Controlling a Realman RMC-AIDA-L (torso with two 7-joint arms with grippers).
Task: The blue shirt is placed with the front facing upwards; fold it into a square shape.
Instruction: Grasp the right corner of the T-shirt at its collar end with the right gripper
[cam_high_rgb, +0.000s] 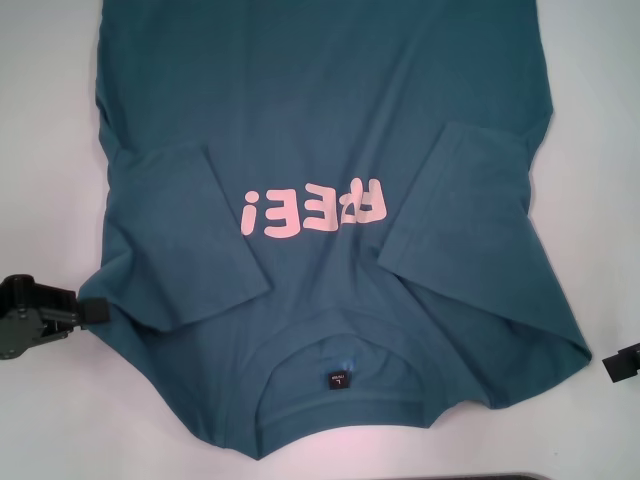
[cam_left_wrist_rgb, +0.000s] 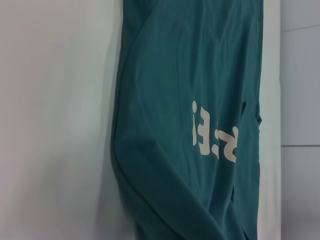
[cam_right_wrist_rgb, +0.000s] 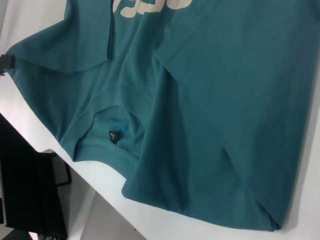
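Observation:
The blue shirt (cam_high_rgb: 320, 120) lies front up on the white table (cam_high_rgb: 40, 120), collar toward me. Both short sleeves are folded inward over the chest, one (cam_high_rgb: 170, 230) on the left and one (cam_high_rgb: 460, 200) on the right. Pink lettering (cam_high_rgb: 312, 210) runs across the chest, and a small black neck label (cam_high_rgb: 338, 381) sits inside the collar. My left gripper (cam_high_rgb: 88, 311) is at the shirt's left shoulder edge, its tip reaching the cloth. My right gripper (cam_high_rgb: 622, 365) shows only partly at the frame's right edge, just off the right shoulder. The left wrist view shows the shirt (cam_left_wrist_rgb: 175, 75) and lettering (cam_left_wrist_rgb: 212, 135); the right wrist view shows the collar label (cam_right_wrist_rgb: 114, 136).
Bare white table (cam_left_wrist_rgb: 50, 125) lies on both sides of the shirt. The table's near edge (cam_right_wrist_rgb: 100, 185) runs close to the collar, with dark equipment (cam_right_wrist_rgb: 30, 200) below it. The shirt's hem end runs past the top of the head view.

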